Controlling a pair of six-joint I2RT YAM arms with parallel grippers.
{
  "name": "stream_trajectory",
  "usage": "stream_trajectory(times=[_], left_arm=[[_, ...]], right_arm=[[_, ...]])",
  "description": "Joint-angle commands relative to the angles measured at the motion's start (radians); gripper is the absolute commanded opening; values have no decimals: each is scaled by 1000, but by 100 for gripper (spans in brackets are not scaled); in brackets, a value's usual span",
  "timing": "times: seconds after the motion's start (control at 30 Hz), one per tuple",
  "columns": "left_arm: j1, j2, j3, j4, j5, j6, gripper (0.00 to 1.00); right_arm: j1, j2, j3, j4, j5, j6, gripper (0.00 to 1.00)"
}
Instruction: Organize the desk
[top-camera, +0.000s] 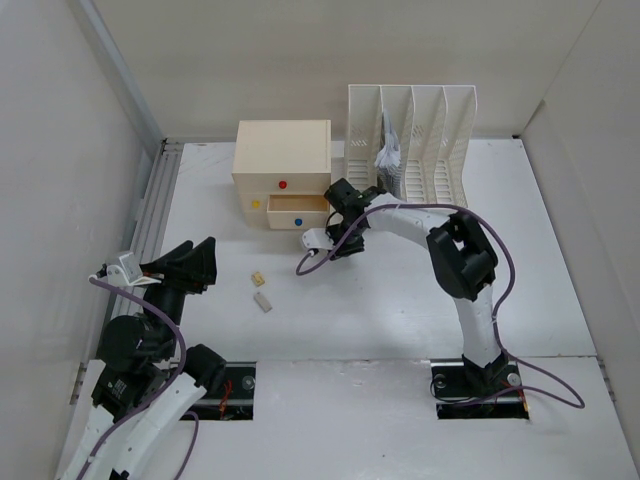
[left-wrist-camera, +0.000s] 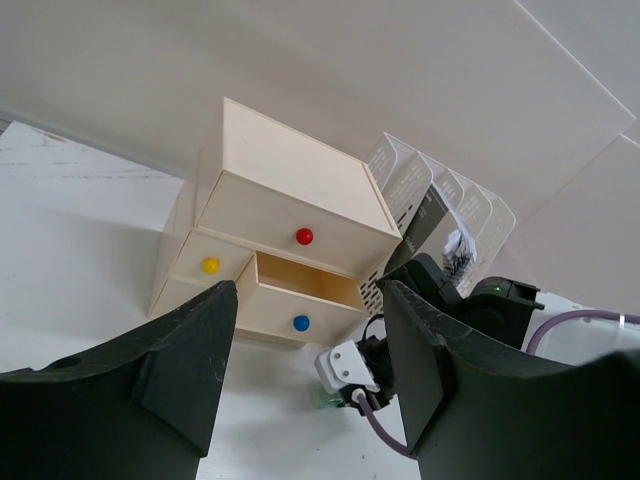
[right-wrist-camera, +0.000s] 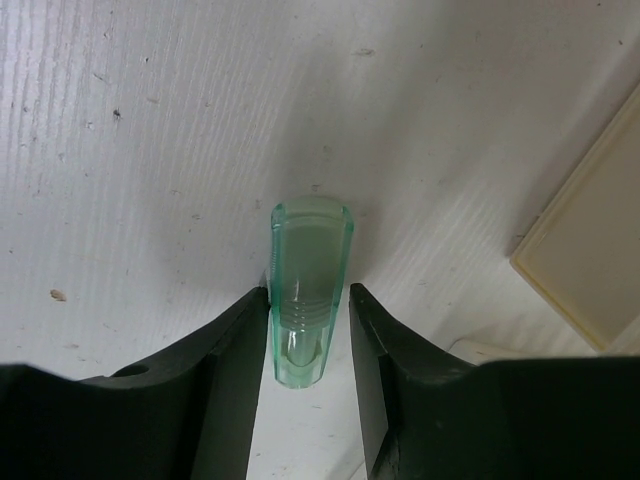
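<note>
Since the right end effector (right-wrist-camera: 310, 305) stands narrowly parted around a clear green piece (right-wrist-camera: 310, 255) on the white counter (top-camera: 400, 310) just before the open drawer (top-camera: 298, 208), a firm hold and straight lift look advisable; left end effector (left-wrist-camera: 308, 300) half open, empty, well apart.

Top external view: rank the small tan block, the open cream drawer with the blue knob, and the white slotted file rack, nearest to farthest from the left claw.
1. The small tan block, just to the right of the left claw.
2. The open cream drawer with the blue knob, farther back and to the right.
3. The white slotted file rack, at the back right.
</note>
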Motion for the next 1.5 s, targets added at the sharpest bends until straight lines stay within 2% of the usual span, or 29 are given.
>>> stream_trajectory(times=[0.0, 0.37, 0.47, 0.57, 0.7, 0.73, 0.97, 1.13, 1.23, 1.33, 1.47], left_arm=[[4, -10, -1, 37, -7, 8, 57], [4, -10, -1, 37, -7, 8, 57], [4, -10, -1, 37, -7, 8, 57], [4, -19, -1, 37, -7, 8, 57], [4, -19, -1, 37, -7, 8, 57], [4, -19, -1, 37, -7, 8, 57], [4, -19, -1, 37, -7, 8, 57], [4, -10, -1, 46, -7, 8, 57], [4, -10, -1, 46, -7, 8, 57], [4, -10, -1, 46, -7, 8, 57], [4, -10, -1, 46, -7, 8, 57]], right_arm=[[12, 61, -22, -131, -14, -21, 44], [64, 18, -123, -89, -14, -8, 44], [64, 29, -123, -89, -14, 18, 40], [64, 41, -114, -80, -14, 51, 19], [64, 41, -114, -80, -25, 61, 3], [64, 29, -103, -80, -39, 73, 1], [98, -120, 4, -137, -160, 171, 0], [133, -170, 221, -166, -257, 294, 0], [133, -179, 332, -128, -277, 395, 0], [133, -201, 363, -5, -211, 510, 0], [133, -241, 330, 170, -32, 574, 0]])
